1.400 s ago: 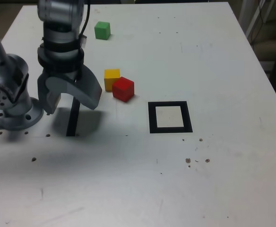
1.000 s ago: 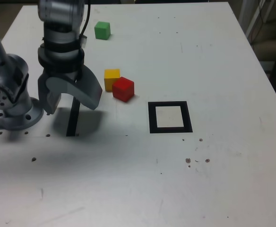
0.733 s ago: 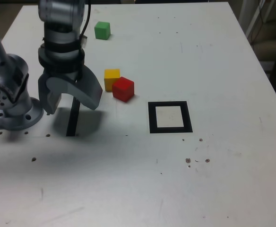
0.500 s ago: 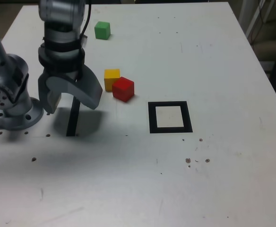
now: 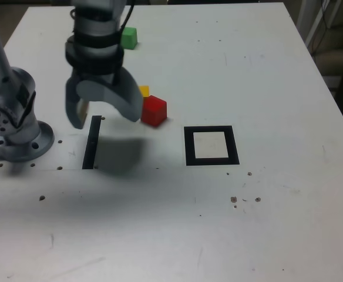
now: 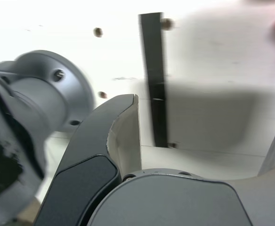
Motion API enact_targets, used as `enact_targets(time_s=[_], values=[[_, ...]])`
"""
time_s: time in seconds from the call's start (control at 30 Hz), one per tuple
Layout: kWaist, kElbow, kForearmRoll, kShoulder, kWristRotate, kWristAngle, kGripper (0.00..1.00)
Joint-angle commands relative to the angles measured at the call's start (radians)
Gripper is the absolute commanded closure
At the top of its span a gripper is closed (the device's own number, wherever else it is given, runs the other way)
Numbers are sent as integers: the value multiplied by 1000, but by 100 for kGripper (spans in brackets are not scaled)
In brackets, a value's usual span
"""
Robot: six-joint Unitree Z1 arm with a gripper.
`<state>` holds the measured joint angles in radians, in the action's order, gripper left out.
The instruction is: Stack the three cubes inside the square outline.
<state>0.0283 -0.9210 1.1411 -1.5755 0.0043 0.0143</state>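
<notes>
Exterior view, left to right: arm base (image 5: 16,138) at the bench's (image 5: 265,70) left edge; thin black strip (image 5: 92,143) beside it; gripper (image 5: 104,111) hung above the strip, fingers (image 5: 130,104) spread to their widest and holding nothing; green cube (image 5: 128,37) far back, partly behind the wrist; yellow cube (image 5: 143,91) mostly hidden by the near finger; red cube (image 5: 154,110) touching or just beside the yellow one, I could not tell which; square outline (image 5: 211,145) to the right, its white centre bare. Wrist view showed the strip (image 6: 155,80) between the open fingers (image 6: 123,127) and a red blur at the corner; no cube between them.

Step in hand, as judged: the reach toward the first cube; nothing stacked, nothing yet in the outline. Next move called for carrying on rightward over the red cube, the nearer and clearer one; descending with fingers either side; care needed not to nudge the yellow cube close by.

Against the earlier frames: the gripper had shifted right and toward the cubes, now covering most of the yellow one; its shadow moved with it; fingers stayed fully open; cubes and outline unmoved.
</notes>
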Motion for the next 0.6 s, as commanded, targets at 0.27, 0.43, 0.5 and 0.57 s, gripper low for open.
enact_targets(time_s=[0.27,0.43,0.5,0.57], values=[[-2,-99,-54,-101,-82,-50,1],[-21,-145,-52,-138,-156,-51,1],[-30,-162,-48,-148,-203,-52,1],[-37,-179,-45,-155,-261,-55,1]])
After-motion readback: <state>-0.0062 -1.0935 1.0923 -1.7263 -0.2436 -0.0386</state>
